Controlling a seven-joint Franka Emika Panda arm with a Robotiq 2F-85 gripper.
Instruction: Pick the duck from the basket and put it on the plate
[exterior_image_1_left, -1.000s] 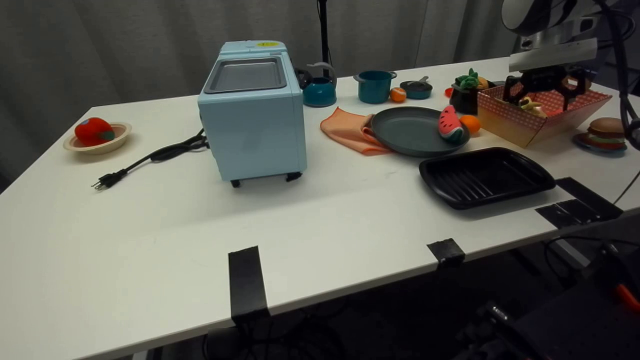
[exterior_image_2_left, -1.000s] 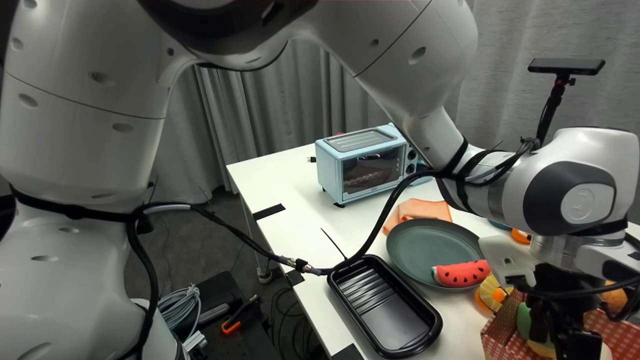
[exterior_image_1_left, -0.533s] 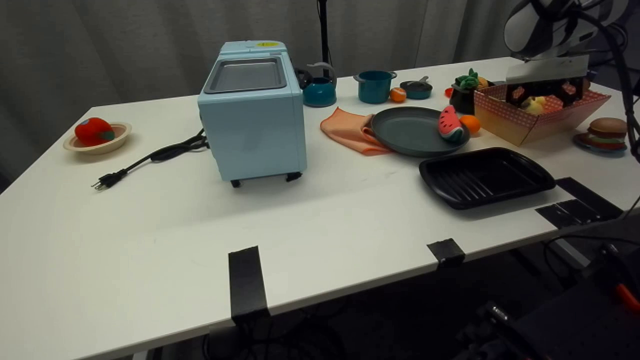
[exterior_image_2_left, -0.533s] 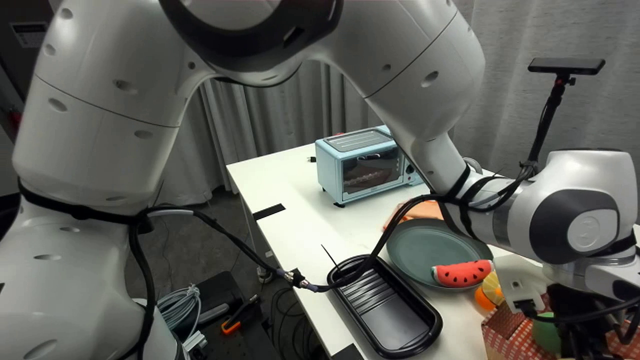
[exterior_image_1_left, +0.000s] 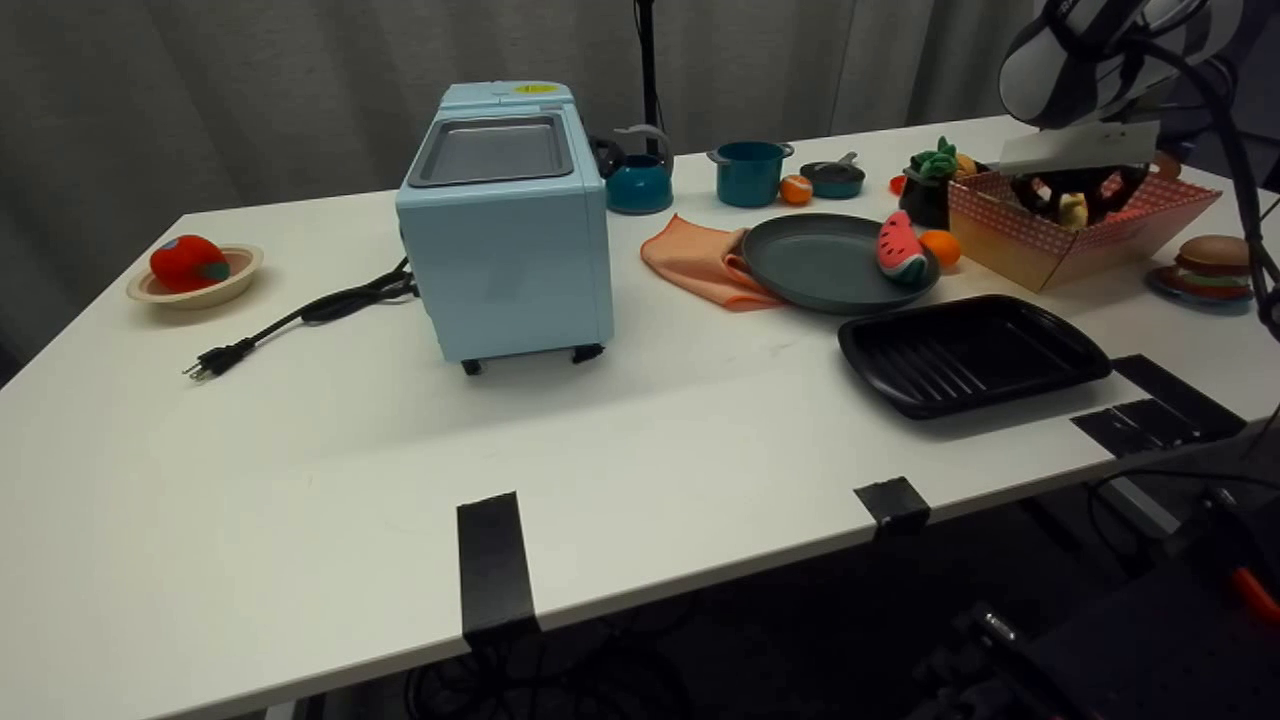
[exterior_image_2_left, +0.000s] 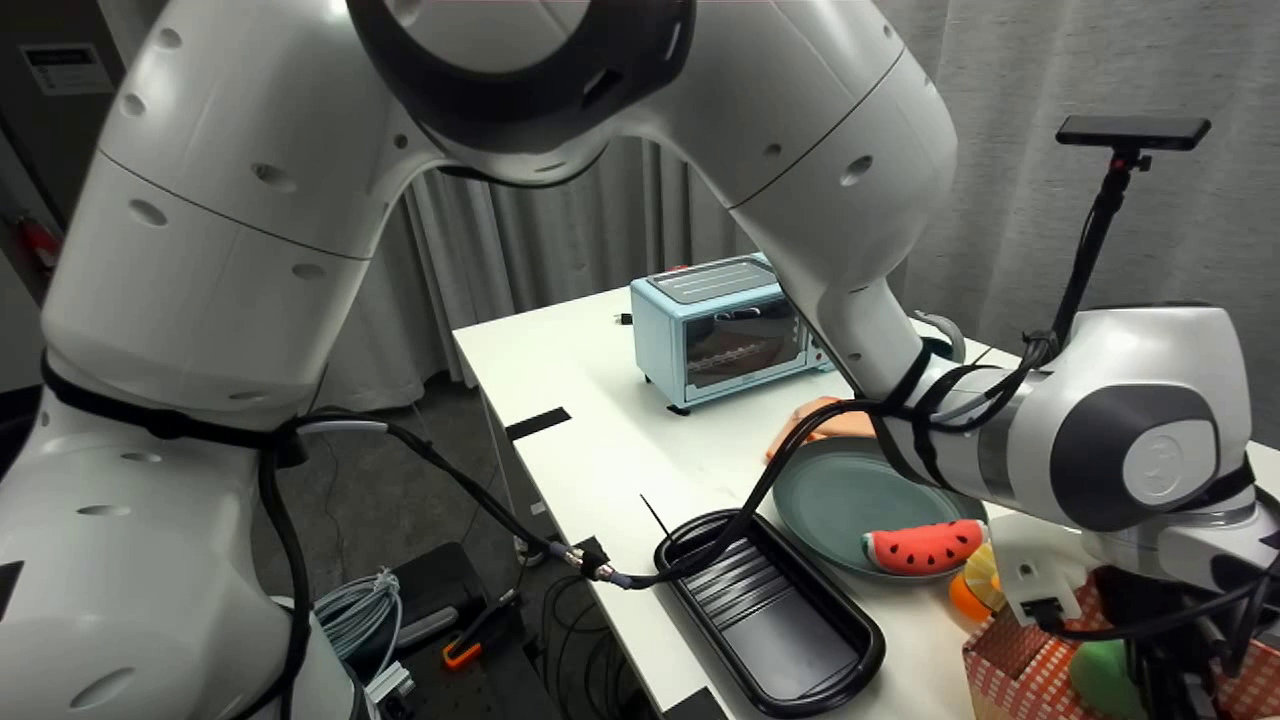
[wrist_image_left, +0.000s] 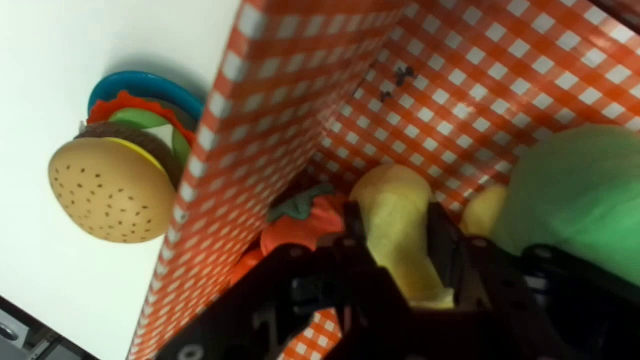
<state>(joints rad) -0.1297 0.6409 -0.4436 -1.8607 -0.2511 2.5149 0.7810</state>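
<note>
One claw (wrist_image_left: 395, 214) clasps both sides of the pale-yellow toy duck (wrist_image_left: 399, 232) inside the gingham basket (wrist_image_left: 272, 95), so a slow, straight lift out seems wise before swinging to the round grey plate (exterior_image_1_left: 815, 264) near the gingham basket.

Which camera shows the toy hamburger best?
The wrist view: the toy hamburger looks large, its seeded bun distinct. In an exterior view, the toy hamburger is small, near the right edge. It appears nowhere else.

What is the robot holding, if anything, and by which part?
The gripper pinches the duck from both sides, across its middle; which end is its head is unclear.
</note>
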